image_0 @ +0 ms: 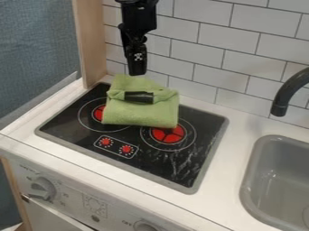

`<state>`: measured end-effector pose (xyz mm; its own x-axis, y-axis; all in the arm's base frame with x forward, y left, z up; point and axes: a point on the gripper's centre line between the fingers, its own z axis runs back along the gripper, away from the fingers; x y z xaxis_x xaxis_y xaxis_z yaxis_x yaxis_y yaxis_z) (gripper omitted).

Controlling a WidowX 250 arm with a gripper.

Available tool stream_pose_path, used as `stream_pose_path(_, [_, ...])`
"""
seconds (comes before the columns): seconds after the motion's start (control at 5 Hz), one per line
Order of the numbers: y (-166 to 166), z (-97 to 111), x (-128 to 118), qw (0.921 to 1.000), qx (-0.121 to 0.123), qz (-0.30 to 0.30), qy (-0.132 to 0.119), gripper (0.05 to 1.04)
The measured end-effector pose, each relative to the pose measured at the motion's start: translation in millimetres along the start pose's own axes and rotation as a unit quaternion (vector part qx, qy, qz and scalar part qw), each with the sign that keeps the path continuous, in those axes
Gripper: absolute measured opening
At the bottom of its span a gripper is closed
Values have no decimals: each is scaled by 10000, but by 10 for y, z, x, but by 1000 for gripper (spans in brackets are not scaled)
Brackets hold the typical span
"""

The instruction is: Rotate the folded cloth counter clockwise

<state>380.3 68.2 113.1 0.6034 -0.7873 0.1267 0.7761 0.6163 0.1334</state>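
The folded green cloth [143, 113] lies left of the frame's middle, a dark strip [138, 96] across it, on the toy stove's black top [208, 131]. Above hangs the gripper [138, 72]; from here I can't tell if it's open or closed. Catching just the top layer could unfold the bundle instead of turning it.

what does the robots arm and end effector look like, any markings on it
The arm is black, with blocky, angular segments and some jagged edges. The end effector is also black, long and narrow, with a small white emblem on it, too small to make out in detail.
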Motion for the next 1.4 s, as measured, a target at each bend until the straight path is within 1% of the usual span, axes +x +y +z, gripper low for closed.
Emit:
stream_pose_path(0.2, [-61,-159,-28,9996,-240,25,140,999])
stream_pose_path(0.4, [-23,-368,-60,9967,-498,34,646,999])
stream_pose_path(0.6, [25,-595,-57,9935,-606,-48,967,999])
stream_pose_path(0.8, [11,-734,-86,9907,-718,-171,1146,999])
stream_pose_path(1.0, [-53,-830,-52,9872,-792,-415,1320,999])
stream_pose_path(1.2, [-108,-862,-42,9870,-873,-333,1305,999])
stream_pose_path(1.4, [-186,-925,-43,9877,-939,203,1234,999])
